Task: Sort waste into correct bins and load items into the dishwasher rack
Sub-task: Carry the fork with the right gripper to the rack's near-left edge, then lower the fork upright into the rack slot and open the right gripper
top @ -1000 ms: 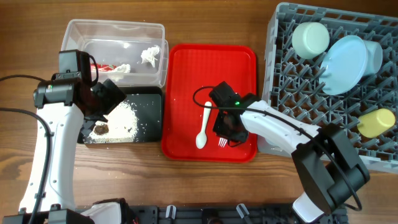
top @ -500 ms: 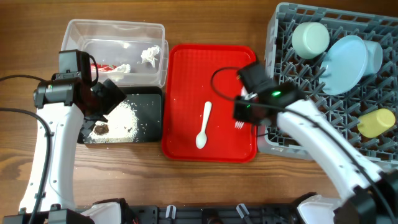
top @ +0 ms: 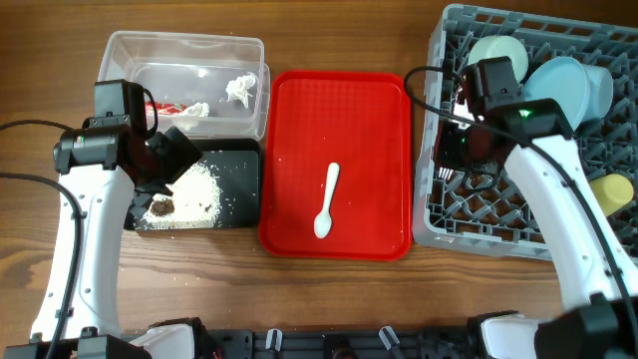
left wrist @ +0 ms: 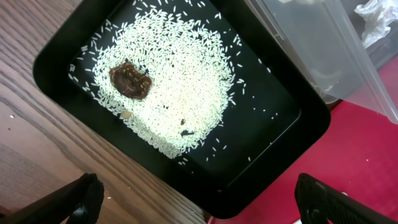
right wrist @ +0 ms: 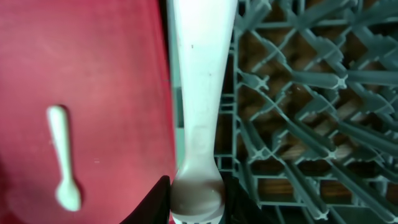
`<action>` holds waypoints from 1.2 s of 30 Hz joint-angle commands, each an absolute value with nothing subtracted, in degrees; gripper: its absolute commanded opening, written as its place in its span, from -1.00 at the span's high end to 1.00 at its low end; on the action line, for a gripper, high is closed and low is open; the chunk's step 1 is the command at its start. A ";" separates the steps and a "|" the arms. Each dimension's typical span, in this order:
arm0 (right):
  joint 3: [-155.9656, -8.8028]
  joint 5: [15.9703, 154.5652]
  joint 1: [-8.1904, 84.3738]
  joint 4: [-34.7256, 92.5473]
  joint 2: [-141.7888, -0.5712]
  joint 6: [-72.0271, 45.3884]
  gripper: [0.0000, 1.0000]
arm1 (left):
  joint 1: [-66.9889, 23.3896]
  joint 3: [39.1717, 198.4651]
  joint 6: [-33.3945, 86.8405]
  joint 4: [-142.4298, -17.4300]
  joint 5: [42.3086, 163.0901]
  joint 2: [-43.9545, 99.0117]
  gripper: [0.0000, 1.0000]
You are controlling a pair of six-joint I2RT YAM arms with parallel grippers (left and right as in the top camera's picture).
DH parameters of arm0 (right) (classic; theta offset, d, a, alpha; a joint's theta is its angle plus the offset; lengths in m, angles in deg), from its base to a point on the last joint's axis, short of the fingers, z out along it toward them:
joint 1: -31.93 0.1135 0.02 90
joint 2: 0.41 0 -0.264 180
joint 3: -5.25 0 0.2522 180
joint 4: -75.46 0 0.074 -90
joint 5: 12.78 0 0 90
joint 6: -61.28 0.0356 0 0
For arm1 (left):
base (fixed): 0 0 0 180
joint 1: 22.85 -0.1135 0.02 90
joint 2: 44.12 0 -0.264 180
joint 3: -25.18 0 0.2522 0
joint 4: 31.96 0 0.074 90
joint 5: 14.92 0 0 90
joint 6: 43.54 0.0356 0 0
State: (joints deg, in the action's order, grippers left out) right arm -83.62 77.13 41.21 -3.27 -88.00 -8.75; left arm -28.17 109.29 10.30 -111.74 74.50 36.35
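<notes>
- Rice (left wrist: 180,81) with a brown scrap (left wrist: 130,81) is spread in the black tray (left wrist: 311,118) at the near left, so the food waste looks sorted. The left gripper (left wrist: 205,205) hangs over it, fingers spread wide and holding nothing, probably just parked out of the way.
- The clear tub (top: 184,45) sits right against the tray's far side with the tissue (top: 242,88) and the red-and-white wrapper (top: 164,107) inside, so dry rubbish is kept apart from the food.
- The red tray (top: 339,90) in the middle has only the spoon (top: 326,199) on it, lying flat with its bowl end toward the near edge. I'd guess that's the last item left to load.
- The fork (right wrist: 198,93) is pinched in the right gripper (right wrist: 198,199), clamped near the tine end with the handle pointing away. It's right over the left wall of the rack (top: 498,239), and it reads like it's lined up to go in between the pegs.
- What's in the way: the pegs are tight there, so a flat fork could hang up on them or slip through the grid.
- Far end of the rack is taken by the pale green bowl (top: 488,48) and the blue plate (top: 563,85) with the blue bowl (top: 598,85) just beside it. The yellow cup (top: 608,194) sits at the right edge, and all of them but the pale green bowl are well apart from the fork.
</notes>
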 commanded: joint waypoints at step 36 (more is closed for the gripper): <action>-83.93 89.78 42.19 2.93 -91.82 -16.55 0.91 | -28.48 109.31 9.99 -112.03 74.59 36.28 -1.00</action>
